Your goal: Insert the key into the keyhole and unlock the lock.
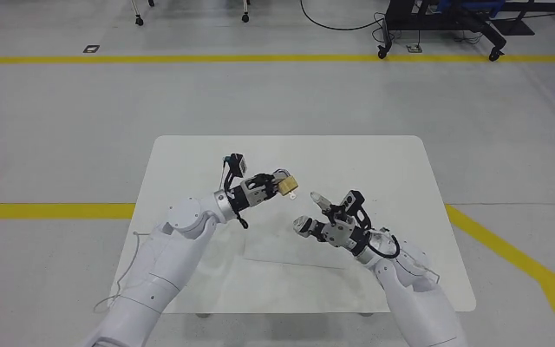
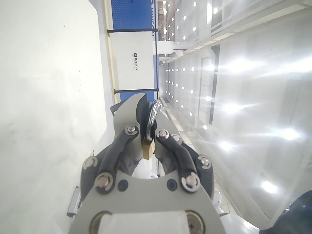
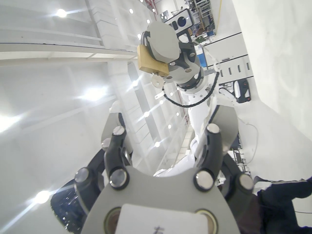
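Right gripper (image 3: 170,120) gapes empty near the lock (image 3: 151,62). Left gripper (image 2: 149,115) clamps lock — shackle half hidden, key (image 3: 157,81) buried to its head.

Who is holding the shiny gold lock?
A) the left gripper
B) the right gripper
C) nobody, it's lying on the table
A: the left gripper is shut on the gold lock, holding it up off the table, while the right gripper is open with nothing in it.
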Robot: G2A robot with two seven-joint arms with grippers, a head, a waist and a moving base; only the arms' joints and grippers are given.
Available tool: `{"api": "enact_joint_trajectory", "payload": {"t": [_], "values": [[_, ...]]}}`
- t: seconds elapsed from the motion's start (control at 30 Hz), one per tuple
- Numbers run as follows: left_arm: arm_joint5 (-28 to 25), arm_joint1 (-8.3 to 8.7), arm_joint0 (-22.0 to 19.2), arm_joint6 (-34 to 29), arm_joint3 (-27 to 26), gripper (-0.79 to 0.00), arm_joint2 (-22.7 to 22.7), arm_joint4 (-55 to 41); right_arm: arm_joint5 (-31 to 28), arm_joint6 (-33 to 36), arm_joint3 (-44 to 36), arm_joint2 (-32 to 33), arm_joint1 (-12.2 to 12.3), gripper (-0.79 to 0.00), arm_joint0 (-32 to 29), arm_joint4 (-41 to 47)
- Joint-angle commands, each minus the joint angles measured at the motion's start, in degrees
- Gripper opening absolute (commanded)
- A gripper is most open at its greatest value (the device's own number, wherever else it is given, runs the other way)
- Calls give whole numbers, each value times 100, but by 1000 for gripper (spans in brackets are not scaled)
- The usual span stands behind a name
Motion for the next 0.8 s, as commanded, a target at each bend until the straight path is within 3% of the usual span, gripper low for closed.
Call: {"api": "enact_joint_trajectory", "payload": {"t": [0.0, 0.3, 0.53, 0.6, 0.67, 0.73, 0.77], "values": [[-129, -43, -46, -141, 105, -785, 70, -177, -53, 8, 50, 20, 0, -536, 4, 60], [-428, -196, -357, -319, 597, -785, 258, -459, -348, 141, 175, -92, -22, -483, 149, 90], [-437, -260, -450, -425, 822, -785, 325, -519, -502, 62, 147, -168, -36, -486, 240, 4], [-445, -272, -469, -443, 859, -785, 327, -525, -522, 66, 176, -198, -43, -499, 272, 27], [-464, -279, -486, -449, 898, -785, 313, -531, -535, 49, 209, -229, -49, -597, 313, 8], [-481, -286, -500, -474, 938, -785, 295, -557, -534, -2, 243, -260, -54, -619, 357, -35], [-487, -289, -506, -486, 953, -785, 291, -559, -531, -25, 255, -274, -57, -674, 376, -41]]}}
